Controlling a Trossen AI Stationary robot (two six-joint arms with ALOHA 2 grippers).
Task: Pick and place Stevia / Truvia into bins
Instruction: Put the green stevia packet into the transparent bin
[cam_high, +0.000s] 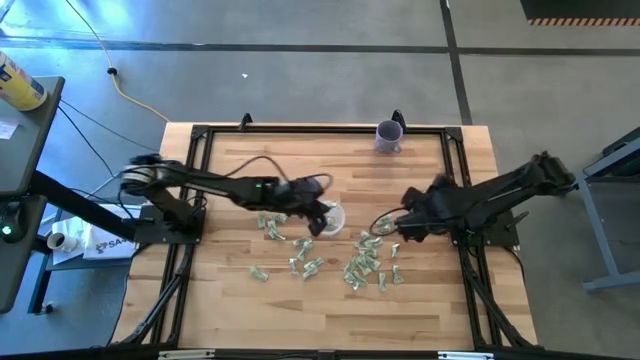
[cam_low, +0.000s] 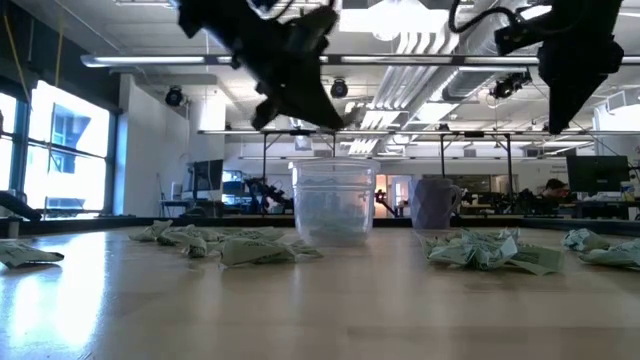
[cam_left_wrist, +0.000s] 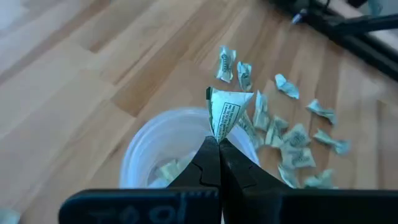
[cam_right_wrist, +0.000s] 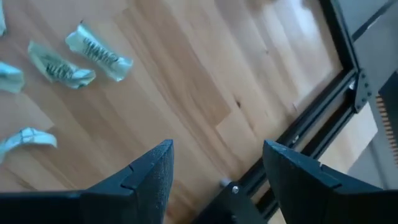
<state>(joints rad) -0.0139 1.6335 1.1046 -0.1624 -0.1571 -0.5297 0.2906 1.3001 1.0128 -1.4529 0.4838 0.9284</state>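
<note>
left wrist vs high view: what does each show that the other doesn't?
Only the left wrist view: the left gripper shut on a single sachet, held over the clear cup, which already has sachets inside.

Only the high view: both arms and the whole table, the right gripper waiting open beside the right-hand pile, a purple cup at the far edge.

Both: the clear cup under the left gripper and loose sachets scattered on the wood.
</note>
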